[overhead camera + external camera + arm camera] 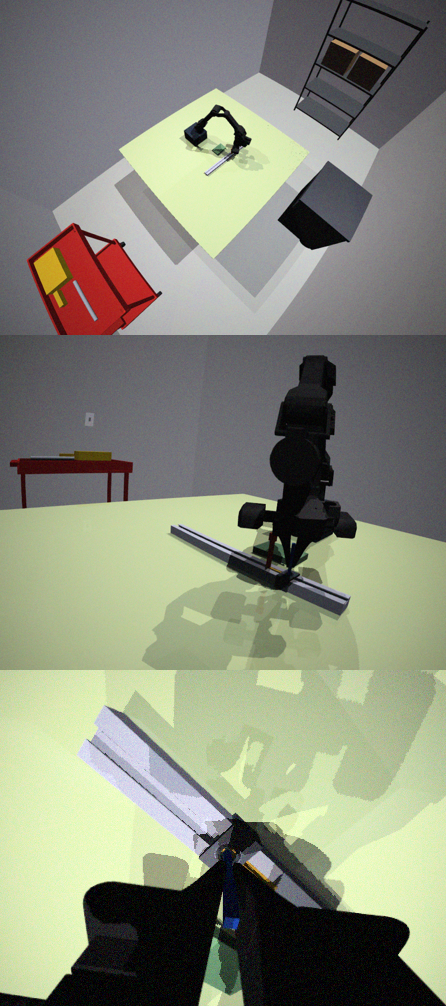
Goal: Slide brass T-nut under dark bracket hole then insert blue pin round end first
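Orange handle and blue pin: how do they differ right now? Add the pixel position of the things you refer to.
The orange handle (270, 551) stands beside the bracket (212, 854), while the blue pin (292, 555) (230, 885) is at the bracket's hole.
The handle is free of the hand (291, 565) (228, 868); the pin is gripped in it.
Both are slender and roughly upright.

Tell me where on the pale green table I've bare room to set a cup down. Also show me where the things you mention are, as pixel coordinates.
Bare: the table (201, 212) beyond the silver aluminum rail's (216, 167) near end, towards the corner nearest the red cart (104, 277). Crowded: around the dark green tray (219, 149) and black gripper (234, 150).
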Robot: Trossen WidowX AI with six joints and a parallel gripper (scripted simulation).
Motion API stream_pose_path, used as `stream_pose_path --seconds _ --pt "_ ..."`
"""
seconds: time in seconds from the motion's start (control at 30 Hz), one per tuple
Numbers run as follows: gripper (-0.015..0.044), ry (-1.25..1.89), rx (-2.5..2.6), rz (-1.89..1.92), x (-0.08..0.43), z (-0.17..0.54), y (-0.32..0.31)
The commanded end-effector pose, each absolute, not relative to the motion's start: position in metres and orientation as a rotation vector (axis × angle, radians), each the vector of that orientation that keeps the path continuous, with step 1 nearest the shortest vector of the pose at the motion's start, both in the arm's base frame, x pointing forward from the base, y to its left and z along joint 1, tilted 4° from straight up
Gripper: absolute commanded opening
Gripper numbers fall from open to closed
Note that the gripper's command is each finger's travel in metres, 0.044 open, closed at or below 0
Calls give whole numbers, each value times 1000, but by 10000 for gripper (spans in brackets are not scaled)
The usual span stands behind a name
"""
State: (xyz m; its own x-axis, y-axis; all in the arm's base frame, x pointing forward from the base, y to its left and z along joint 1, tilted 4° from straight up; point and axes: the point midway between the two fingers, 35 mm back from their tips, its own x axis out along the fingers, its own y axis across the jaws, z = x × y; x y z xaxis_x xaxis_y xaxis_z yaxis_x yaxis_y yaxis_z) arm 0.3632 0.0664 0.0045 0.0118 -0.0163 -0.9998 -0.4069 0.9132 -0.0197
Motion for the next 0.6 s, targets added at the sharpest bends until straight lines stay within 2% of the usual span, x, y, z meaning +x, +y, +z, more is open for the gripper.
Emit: stream_pose_path --seconds 0.0,0.57 --pt "-150 1547 -340 322 365 4 67" --pt "-150 1594 -329 339 367 5 66"
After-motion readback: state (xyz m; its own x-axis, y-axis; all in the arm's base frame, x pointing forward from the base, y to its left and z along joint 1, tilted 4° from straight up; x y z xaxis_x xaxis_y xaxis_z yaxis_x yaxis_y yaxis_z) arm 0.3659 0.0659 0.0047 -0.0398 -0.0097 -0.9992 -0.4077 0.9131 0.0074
